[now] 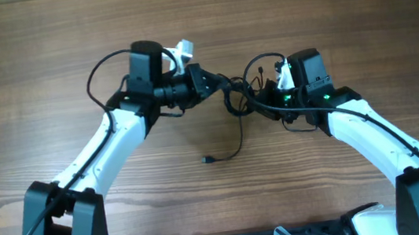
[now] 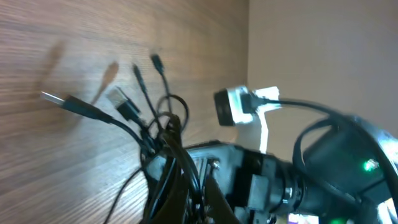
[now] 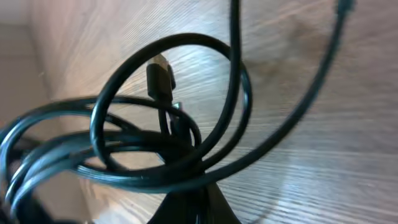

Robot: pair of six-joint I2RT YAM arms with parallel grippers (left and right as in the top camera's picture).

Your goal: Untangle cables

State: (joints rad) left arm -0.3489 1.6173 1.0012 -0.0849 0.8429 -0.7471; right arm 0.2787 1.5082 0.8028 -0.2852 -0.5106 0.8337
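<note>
A tangle of black cables [image 1: 239, 98] hangs above the wooden table between my two grippers. My left gripper [image 1: 217, 83] is shut on the bundle from the left; in the left wrist view its fingers [image 2: 186, 205] clamp the cables, and several plugs [image 2: 121, 102] fan out beyond. My right gripper [image 1: 264, 99] is shut on the bundle from the right; in the right wrist view its fingers [image 3: 193, 202] pinch looped black cables [image 3: 168, 124]. One loose cable end [image 1: 206, 160] with a small plug lies on the table below.
The wooden table [image 1: 43, 41] runs all round the arms. A white connector block [image 1: 183, 51] sits on the left arm's wrist. The right arm's wrist [image 2: 336, 168] fills the right of the left wrist view.
</note>
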